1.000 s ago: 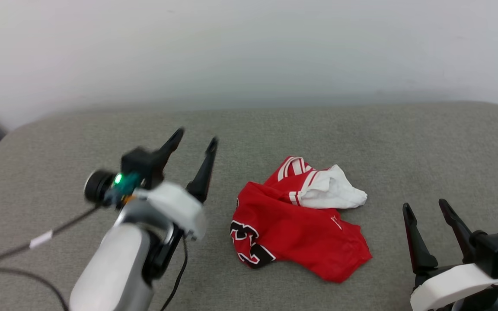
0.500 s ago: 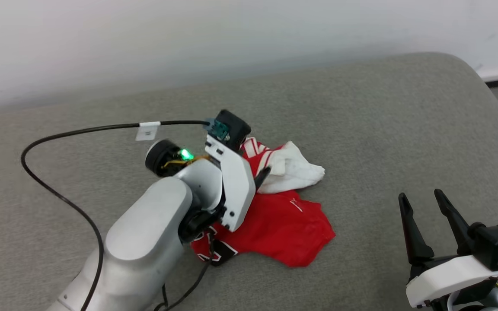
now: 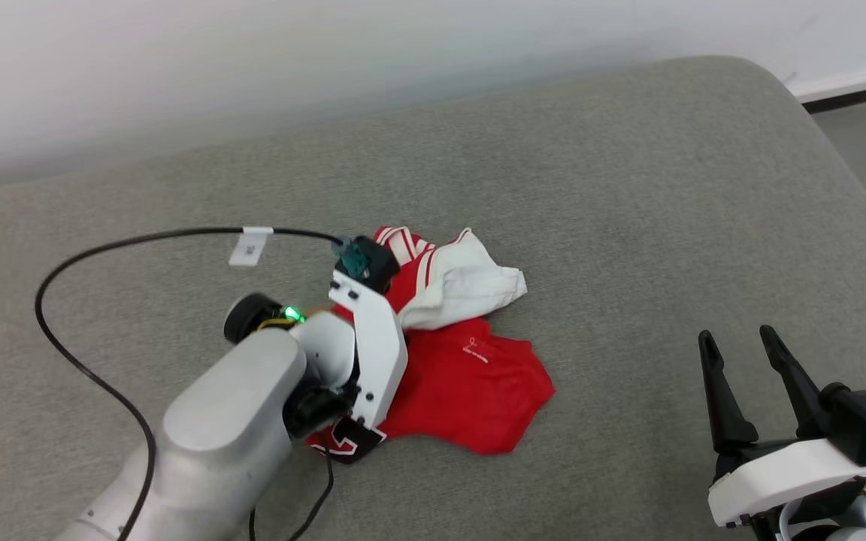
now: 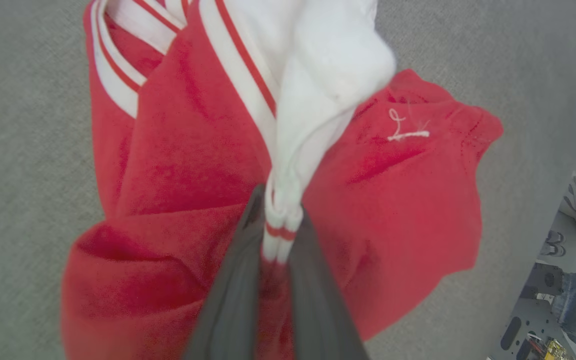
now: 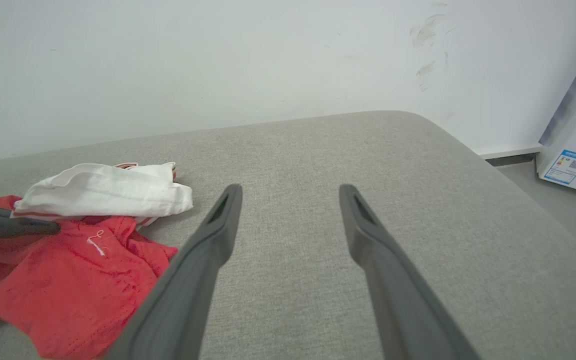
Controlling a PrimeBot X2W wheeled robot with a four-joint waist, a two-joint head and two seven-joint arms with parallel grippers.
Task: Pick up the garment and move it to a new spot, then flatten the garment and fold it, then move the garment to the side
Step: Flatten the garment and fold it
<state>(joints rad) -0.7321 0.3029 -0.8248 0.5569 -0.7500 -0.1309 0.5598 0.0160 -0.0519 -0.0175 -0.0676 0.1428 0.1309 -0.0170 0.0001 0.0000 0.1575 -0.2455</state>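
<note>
And the left hand is on the crumpled red jersey T-shirt with white sleeves, its fingers clamped tight on the red-and-white striped trim of one sleeve. The shirt lies bunched in a heap in the middle of the grey padded surface, with the white sleeve on the far side and the black number print at the near left. The right hand is at the near right, fingers spread, gripping nothing, well apart from the shirt.
</note>
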